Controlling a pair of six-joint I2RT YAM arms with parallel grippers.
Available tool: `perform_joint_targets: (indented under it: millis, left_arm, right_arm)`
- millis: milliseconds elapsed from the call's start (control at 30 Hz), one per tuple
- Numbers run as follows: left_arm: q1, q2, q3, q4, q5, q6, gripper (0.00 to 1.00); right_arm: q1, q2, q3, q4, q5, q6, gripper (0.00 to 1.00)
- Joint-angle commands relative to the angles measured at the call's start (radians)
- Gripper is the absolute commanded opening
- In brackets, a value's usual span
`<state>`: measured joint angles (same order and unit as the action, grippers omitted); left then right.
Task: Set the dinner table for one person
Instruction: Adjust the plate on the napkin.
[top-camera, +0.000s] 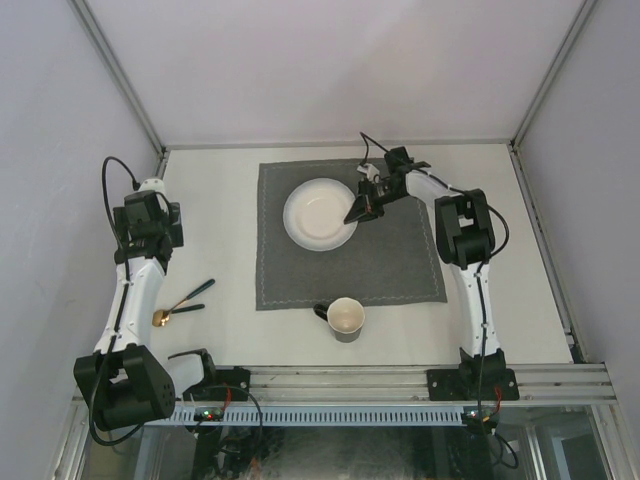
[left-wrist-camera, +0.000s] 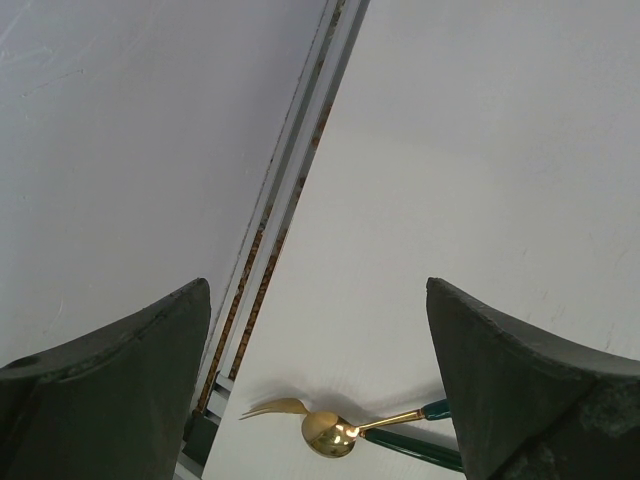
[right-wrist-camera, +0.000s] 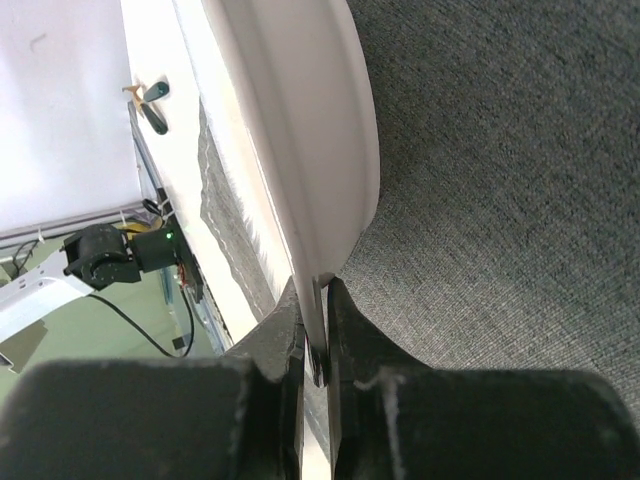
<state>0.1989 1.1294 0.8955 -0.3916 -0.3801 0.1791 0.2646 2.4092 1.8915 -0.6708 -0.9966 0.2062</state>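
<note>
The dinner table (top-camera: 500, 300), rigid and fixed, spans the whole work area and needs no grasp. The plate (top-camera: 318, 215) on the grey mat (top-camera: 400, 265) looks stiff, smooth and breakable; the right gripper (top-camera: 361, 208) is clamped on its rim. The left gripper (left-wrist-camera: 315, 290) stands wide open, empty.

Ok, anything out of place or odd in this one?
Nothing is spilled or broken. The mug sits just off the grey placemat's near edge, not on it. The fork and spoon lie bunched at an angle on the dinner table, left of the mat. The right hand pinches the plate's rim.
</note>
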Motion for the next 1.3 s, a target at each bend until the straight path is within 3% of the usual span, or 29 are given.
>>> perform_joint_targets:
  millis: [0,300,767,1033,1267]
  left_arm:
    - [0.004,-0.023,-0.018,0.016,0.012,0.010,0.92]
    - [0.005,-0.014,-0.017,0.017,0.024,0.003,0.91]
    - [0.004,-0.027,-0.015,0.011,0.024,0.007,0.91]
    - [0.004,-0.025,-0.017,0.013,0.029,0.007,0.91]
    - [0.004,-0.042,-0.030,0.011,0.028,0.016,0.91]
  right_arm:
    - [-0.050,-0.101,-0.022,-0.029,-0.014,-0.050,0.00]
    - [-0.037,-0.149,-0.095,0.001,-0.042,-0.030,0.00]
    - [0.090,-0.061,0.020,0.018,-0.021,0.015,0.00]
    - [0.094,-0.009,0.092,0.146,0.034,0.131,0.00]
    - [0.083,-0.018,0.050,0.266,0.130,0.195,0.00]
